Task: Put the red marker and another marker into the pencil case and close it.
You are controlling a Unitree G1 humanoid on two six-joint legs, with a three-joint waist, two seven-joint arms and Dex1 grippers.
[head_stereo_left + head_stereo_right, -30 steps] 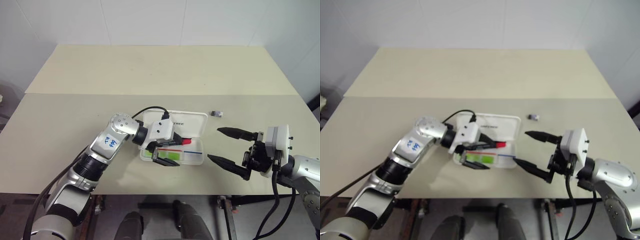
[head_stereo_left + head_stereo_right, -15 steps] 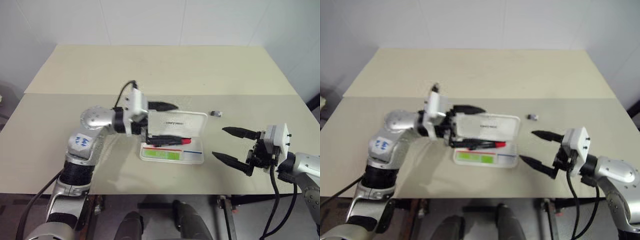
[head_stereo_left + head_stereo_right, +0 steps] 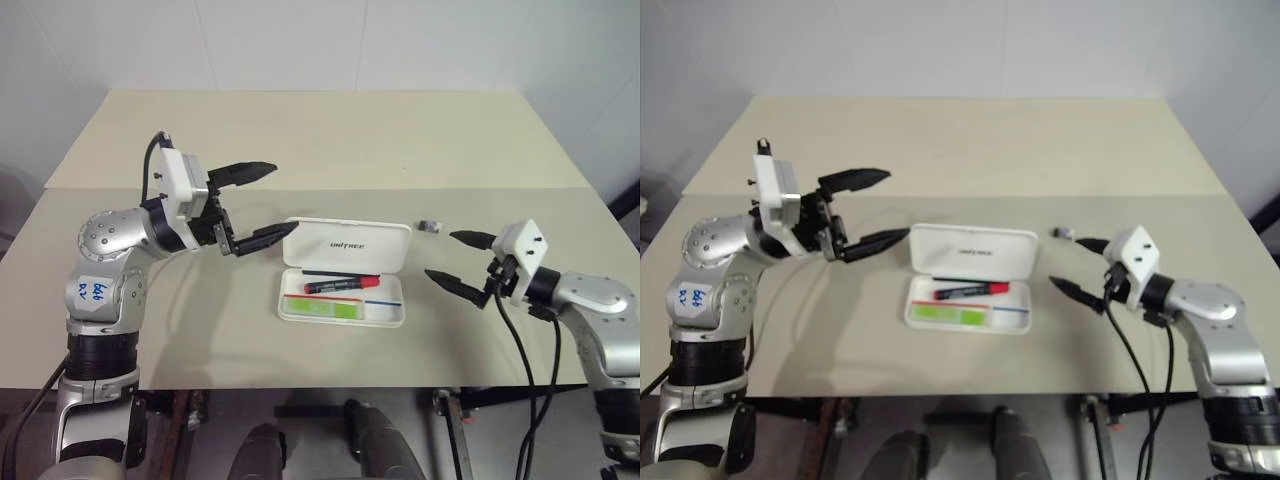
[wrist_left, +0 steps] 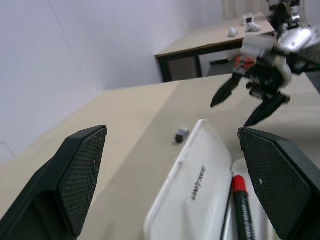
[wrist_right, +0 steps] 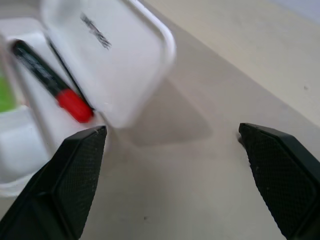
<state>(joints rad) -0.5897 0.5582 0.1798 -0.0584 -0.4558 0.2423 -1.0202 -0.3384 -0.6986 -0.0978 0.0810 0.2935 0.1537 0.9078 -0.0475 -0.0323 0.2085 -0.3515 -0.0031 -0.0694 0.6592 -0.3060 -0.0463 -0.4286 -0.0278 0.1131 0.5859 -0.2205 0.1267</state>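
My left claw (image 3: 249, 205) hangs with its jaws apart and empty, just left of the pencil case (image 3: 345, 285); my right claw (image 3: 457, 261) hangs the same way, just right of it. The red marker (image 3: 341, 285) and the thin black marker (image 3: 320, 309) both lie in the tray, so closing is what's left. I'd push the raised lid (image 3: 348, 244) from behind, steadying the tray in front. I count two claws, two markers, one case, plus one small dark object (image 3: 432, 226), perhaps a cap, on the tabletop (image 3: 320, 140).
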